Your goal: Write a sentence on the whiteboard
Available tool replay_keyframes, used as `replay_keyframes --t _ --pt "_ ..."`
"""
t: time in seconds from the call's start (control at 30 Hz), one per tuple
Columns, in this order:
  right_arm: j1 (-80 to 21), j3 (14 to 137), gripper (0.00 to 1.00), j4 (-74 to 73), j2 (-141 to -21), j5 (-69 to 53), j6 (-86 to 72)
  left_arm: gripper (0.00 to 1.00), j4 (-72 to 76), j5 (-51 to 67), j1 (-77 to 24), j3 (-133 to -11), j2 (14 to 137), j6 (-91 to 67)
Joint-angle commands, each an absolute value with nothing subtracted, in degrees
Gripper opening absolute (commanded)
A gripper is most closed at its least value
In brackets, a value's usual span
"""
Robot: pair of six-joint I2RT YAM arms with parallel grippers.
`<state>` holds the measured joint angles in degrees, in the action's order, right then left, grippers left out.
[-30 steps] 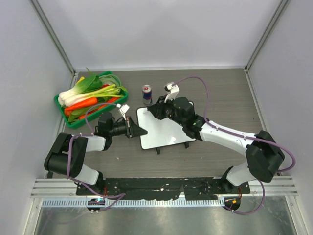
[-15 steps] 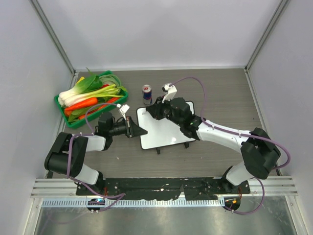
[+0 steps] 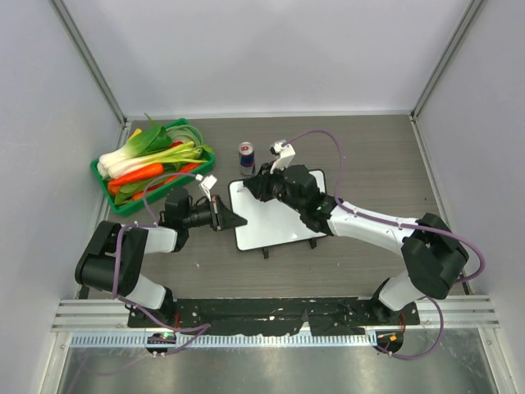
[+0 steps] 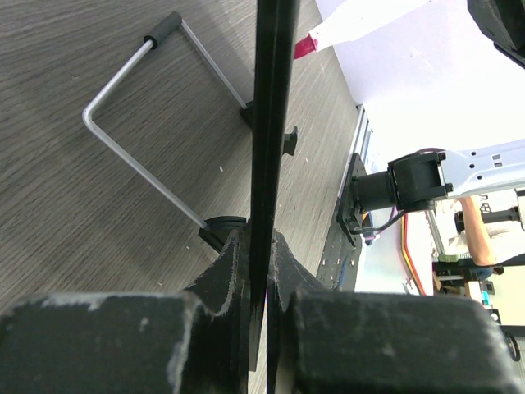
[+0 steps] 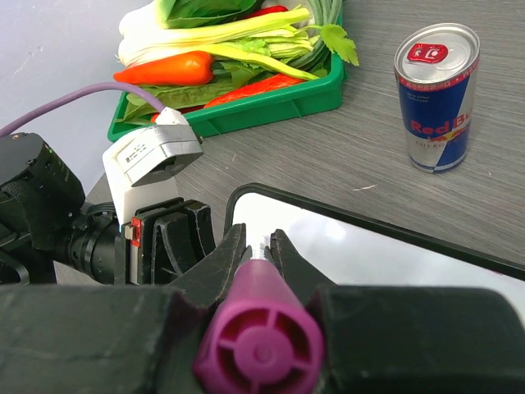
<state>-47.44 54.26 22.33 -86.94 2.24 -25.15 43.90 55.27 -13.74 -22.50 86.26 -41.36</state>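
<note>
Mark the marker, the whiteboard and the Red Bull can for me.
marker (image 5: 261, 349): right wrist view, on its magenta end cap.
whiteboard (image 3: 275, 223): top external view, on its bare white surface.
Red Bull can (image 5: 433, 107): right wrist view, on its side wall.

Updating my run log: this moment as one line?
left jaws: shut on whiteboard edge | right jaws: shut on marker | tip: near board's far-left corner | sentence: none visible

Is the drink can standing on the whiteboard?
No, the can stands upright on the table, apart from the whiteboard and its far edge.
</note>
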Motion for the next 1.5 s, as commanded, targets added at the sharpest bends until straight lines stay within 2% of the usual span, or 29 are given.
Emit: replay_keyframes --t 0.0,0.77,1.47 --pt "-47.6 56.1 0.01 22.2 -86.9 6.0 -22.8 0.00 40.8 51.6 -13.5 -23.0 87.4 -38.9" --pt "-47.6 55.1 0.01 18.3 -84.2 13.9 -20.7 0.00 40.9 51.7 -13.5 -23.3 87.6 -39.0" --pt "-47.6 53.4 0.01 24.3 -82.5 6.9 -23.3 0.00 41.1 51.9 -13.5 -23.4 87.8 -39.1"
